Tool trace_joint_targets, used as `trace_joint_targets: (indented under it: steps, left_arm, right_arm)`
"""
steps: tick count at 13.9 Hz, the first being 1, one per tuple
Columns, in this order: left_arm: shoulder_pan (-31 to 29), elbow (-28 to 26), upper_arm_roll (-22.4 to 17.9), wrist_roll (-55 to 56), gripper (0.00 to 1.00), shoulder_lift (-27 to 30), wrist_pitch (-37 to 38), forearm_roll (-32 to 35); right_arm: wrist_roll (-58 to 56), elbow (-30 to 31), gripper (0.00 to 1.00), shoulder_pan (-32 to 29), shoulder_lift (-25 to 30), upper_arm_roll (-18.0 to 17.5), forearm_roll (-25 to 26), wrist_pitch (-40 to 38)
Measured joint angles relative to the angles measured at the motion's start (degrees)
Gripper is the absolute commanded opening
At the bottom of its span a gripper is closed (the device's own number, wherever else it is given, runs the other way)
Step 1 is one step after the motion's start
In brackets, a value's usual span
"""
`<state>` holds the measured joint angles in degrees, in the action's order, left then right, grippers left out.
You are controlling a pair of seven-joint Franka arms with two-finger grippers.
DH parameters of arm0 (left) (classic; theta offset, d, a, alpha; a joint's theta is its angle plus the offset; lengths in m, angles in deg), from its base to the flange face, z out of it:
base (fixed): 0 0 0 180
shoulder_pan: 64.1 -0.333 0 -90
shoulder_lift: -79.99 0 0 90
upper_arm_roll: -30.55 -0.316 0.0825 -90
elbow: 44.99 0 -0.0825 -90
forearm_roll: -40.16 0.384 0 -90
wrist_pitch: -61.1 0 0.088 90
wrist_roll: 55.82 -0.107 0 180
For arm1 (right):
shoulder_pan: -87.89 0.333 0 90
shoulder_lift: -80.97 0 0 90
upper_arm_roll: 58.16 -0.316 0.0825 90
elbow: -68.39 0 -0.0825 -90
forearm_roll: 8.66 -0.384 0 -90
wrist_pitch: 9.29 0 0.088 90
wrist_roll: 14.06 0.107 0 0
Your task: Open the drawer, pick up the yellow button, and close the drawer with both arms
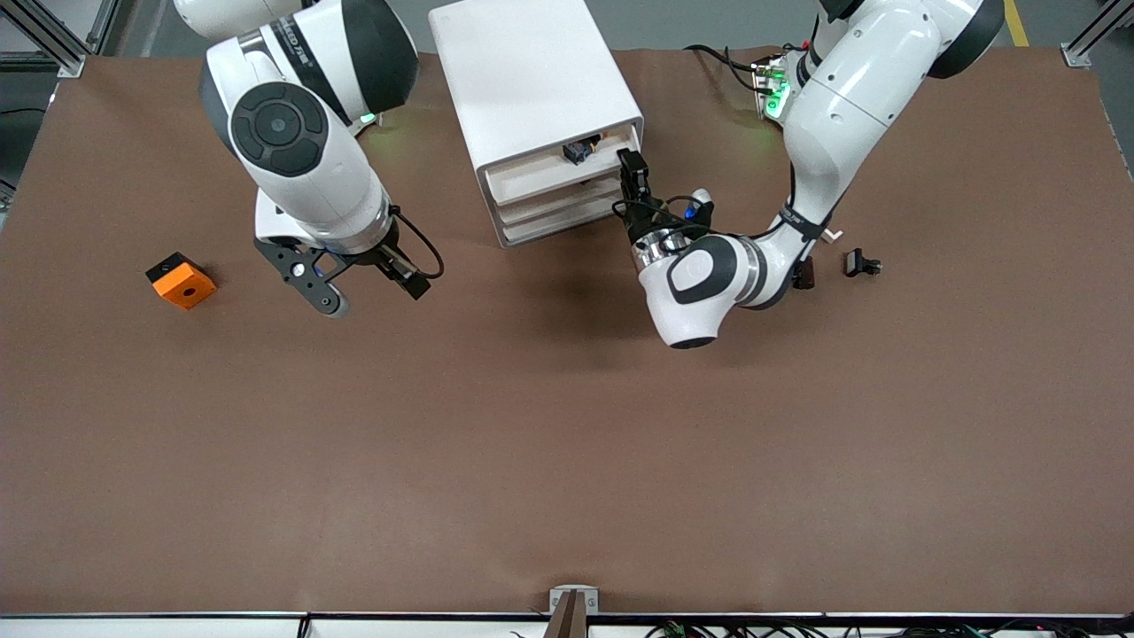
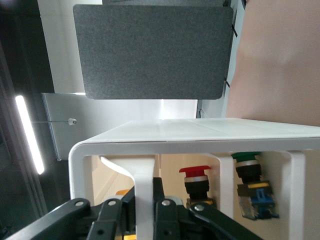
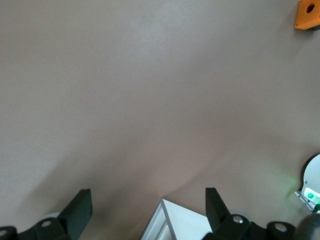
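Note:
The white cabinet [image 1: 532, 80] stands between the arms' bases. Its top drawer [image 1: 549, 175] is pulled out a little, and the button [image 1: 580, 151], dark with an orange cap, lies in it. My left gripper [image 1: 631, 168] is at the drawer's end toward the left arm. In the left wrist view this gripper [image 2: 144, 198] is shut on a white upright strip of the drawer [image 2: 142, 180]. My right gripper [image 1: 368, 288] hangs open and empty over the table, toward the right arm's end from the cabinet. It also shows in the right wrist view [image 3: 147, 207].
An orange square block [image 1: 182, 281] lies near the right arm's end and shows in the right wrist view [image 3: 306, 15]. Two small black clips [image 1: 861, 263] lie beside the left arm. A red-capped button [image 2: 194, 173] and a green-capped one [image 2: 248, 162] sit in the cabinet.

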<state>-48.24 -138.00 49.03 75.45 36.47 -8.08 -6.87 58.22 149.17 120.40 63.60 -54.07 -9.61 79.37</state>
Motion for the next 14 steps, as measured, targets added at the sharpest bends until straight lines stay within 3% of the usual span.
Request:
trace_joint_targets:
  steps: [6,14]
  left_arm:
    - [-1.39,1.5,-0.23,0.0,0.1,-0.01,-0.53,0.0]
    - [-6.12,5.12,-0.72,-0.3,0.14,-0.15,-1.59,-0.07]
  right_arm:
    - [7.59,0.0,1.0,4.31,-2.02,-0.07,-2.5,2.65]
    - [8.71,-0.86,1.0,8.42,-2.2,-0.15,-6.4,4.07]
